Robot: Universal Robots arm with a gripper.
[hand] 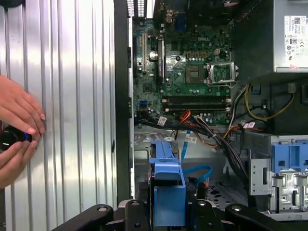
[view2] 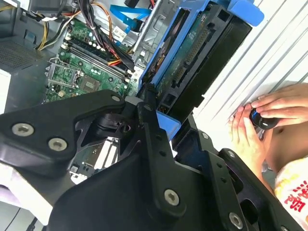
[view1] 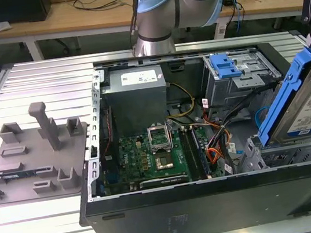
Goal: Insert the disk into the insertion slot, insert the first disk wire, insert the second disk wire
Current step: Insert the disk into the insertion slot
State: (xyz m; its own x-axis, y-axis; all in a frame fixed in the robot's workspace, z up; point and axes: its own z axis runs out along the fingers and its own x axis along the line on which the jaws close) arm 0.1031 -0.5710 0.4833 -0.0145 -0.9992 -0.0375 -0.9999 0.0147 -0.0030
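Observation:
The disk (view1: pixel 308 102), a silver drive with a white label in a bright blue carrier, hangs steeply tilted at the exterior view's right, above the open computer case (view1: pixel 215 201). My gripper (view2: pixel 159 103) is shut on the carrier's end, and its black fingers (hand: pixel 139 214) flank the blue frame (hand: pixel 168 190). The disk's lower end is just over the insertion slot (view1: pixel 284 154), a perforated grey bay in the case's near right corner. A blue cable (hand: pixel 198 171) and a bundle of orange and black wires (hand: pixel 211 137) lie loose beside the bay.
A bigger grey cage with a blue latch (view1: pixel 227 66) stands behind the slot. The motherboard (view1: pixel 155 154) and power supply (view1: pixel 135 93) fill the case's left half. A person's hands (view2: pixel 262 120) rest on a small black knob outside the case. A grey fixture (view1: pixel 32 155) lies on the ribbed table.

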